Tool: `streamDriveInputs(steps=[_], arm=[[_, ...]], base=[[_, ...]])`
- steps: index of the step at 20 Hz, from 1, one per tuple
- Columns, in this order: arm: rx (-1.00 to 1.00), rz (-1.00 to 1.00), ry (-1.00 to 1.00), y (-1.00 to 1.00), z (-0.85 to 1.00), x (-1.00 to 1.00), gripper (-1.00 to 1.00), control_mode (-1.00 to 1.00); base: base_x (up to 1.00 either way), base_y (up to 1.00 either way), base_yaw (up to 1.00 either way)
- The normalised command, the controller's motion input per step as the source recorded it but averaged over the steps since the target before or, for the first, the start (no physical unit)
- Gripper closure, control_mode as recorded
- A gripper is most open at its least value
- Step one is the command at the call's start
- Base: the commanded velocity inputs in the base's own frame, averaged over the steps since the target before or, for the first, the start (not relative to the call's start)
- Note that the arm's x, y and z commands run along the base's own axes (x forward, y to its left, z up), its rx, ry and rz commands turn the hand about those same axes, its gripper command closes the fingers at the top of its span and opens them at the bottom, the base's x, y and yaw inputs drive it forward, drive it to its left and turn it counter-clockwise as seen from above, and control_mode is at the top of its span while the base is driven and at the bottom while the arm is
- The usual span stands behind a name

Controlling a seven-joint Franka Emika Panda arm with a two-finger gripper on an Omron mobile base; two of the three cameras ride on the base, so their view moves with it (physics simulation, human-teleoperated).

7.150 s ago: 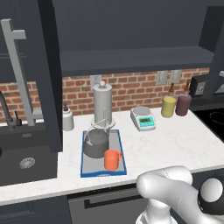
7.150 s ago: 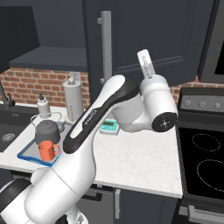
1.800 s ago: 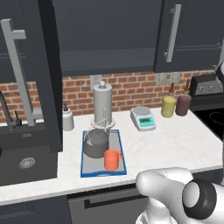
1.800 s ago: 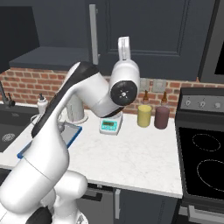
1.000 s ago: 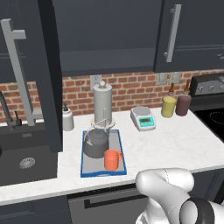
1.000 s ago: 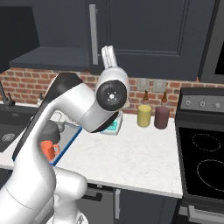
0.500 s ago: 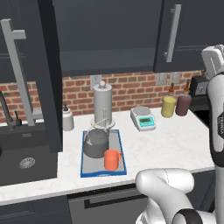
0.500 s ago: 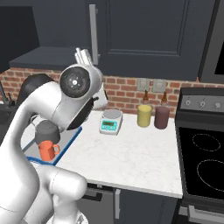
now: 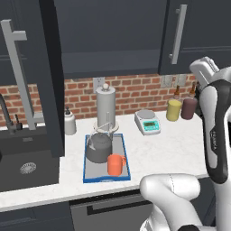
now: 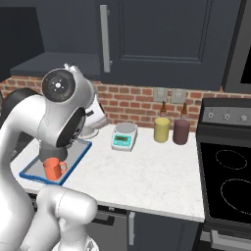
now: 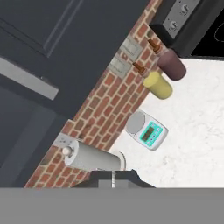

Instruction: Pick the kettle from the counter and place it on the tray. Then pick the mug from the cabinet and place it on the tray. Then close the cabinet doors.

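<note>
i see the squat dark grey round kettle (image 9: 99, 147) sitting on the flat grey tray with the blue rim (image 9: 122, 149), and the small orange mug (image 9: 115, 164) stands on that same tray, just in front of the kettle and touching or nearly touching it; the tray lies on the white speckled stone bench (image 9: 176, 149), near the black sink (image 9: 27, 168); from the right side i see the mug (image 10: 52, 169) on the tray (image 10: 76, 160) behind my white arm; my fingers (image 11: 113, 178) are pressed together with nothing between them, held up in the air above the bench; the tall dark navy cabinet door on the left (image 9: 50, 76) stands swung open, with its long silver bar handle (image 9: 18, 74) in front of it; the door on the right (image 9: 198, 34) looks shut; a tall grey paper towel roll (image 9: 105, 108) stands behind the tray; a small white kitchen scale with a green face (image 9: 148, 122) sits near the brick wall; a yellow jar (image 9: 173, 109) and a dark brown jar (image 9: 189, 108) stand side by side next to it
</note>
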Motion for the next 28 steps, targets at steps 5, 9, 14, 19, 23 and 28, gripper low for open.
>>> streamDriveInputs(steps=[5,9,14,19,23,28], arm=[[-0.22,0.17,0.03,0.26,-0.4,-0.26,1.0,-1.0],[-0.17,0.19,0.0,0.31,-0.47,-0.18,1.0,-1.0],[-0.22,0.18,0.01,0.31,-0.43,-0.2,1.0,-1.0],[-0.32,0.08,0.02,0.52,-0.43,-0.21,1.0,-1.0],[-0.33,0.02,0.05,0.58,-0.26,-0.23,1.0,-1.0],[-0.27,0.03,-0.01,0.51,-0.34,-0.23,1.0,-1.0]], base=[[0.0,0.0,0.0],[0.0,0.0,0.0],[0.0,0.0,0.0],[0.0,0.0,0.0],[0.0,0.0,0.0],[0.0,0.0,0.0]])
